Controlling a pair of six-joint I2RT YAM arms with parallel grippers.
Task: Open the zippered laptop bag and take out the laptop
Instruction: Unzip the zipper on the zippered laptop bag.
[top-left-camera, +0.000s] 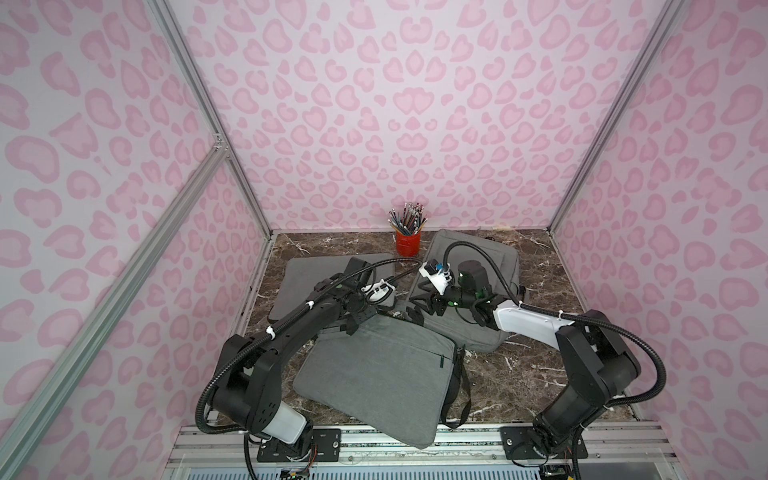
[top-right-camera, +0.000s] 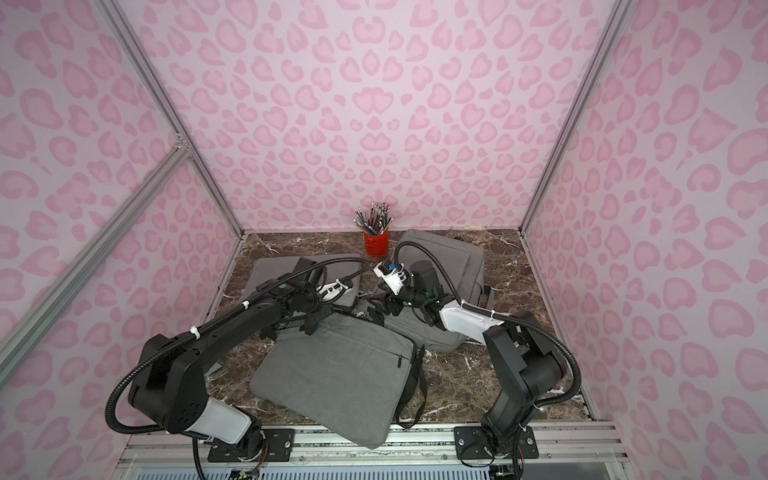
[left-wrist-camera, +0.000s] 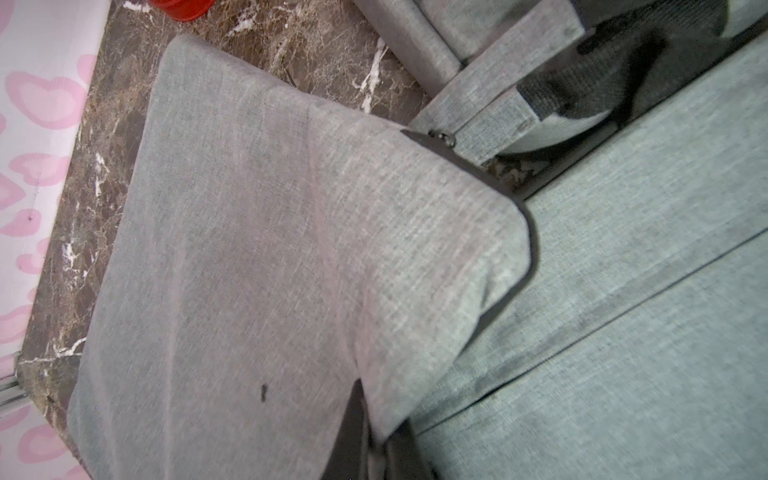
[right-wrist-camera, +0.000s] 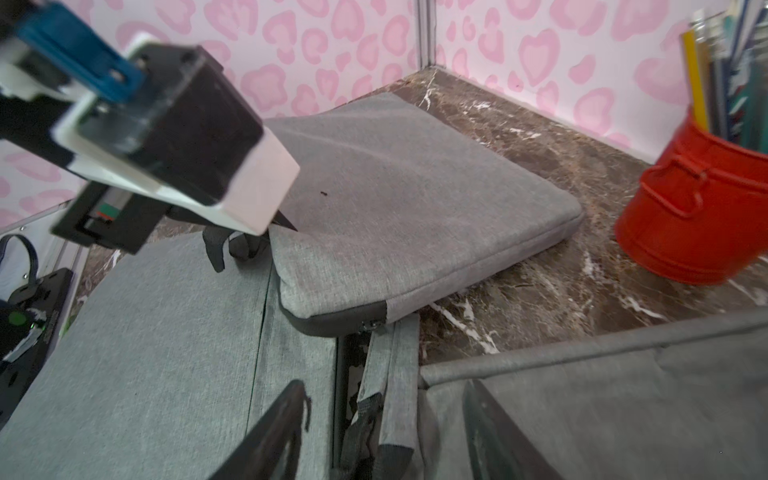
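Top views look down on the whole table (top-left-camera: 519, 374); both wrist cameras closely share one grey sleeve (left-wrist-camera: 249, 249).

You're looking into a booth: three walls (top-left-camera: 415, 104) papered pale pink with darker pink heart-like blotches, joined by aluminium posts (top-left-camera: 203, 104). At lower centre of the frame lies the dark brown, white-veined marble counter (top-left-camera: 519, 374), a ribbed metal rail (top-left-camera: 465, 440) along its bottom edge.
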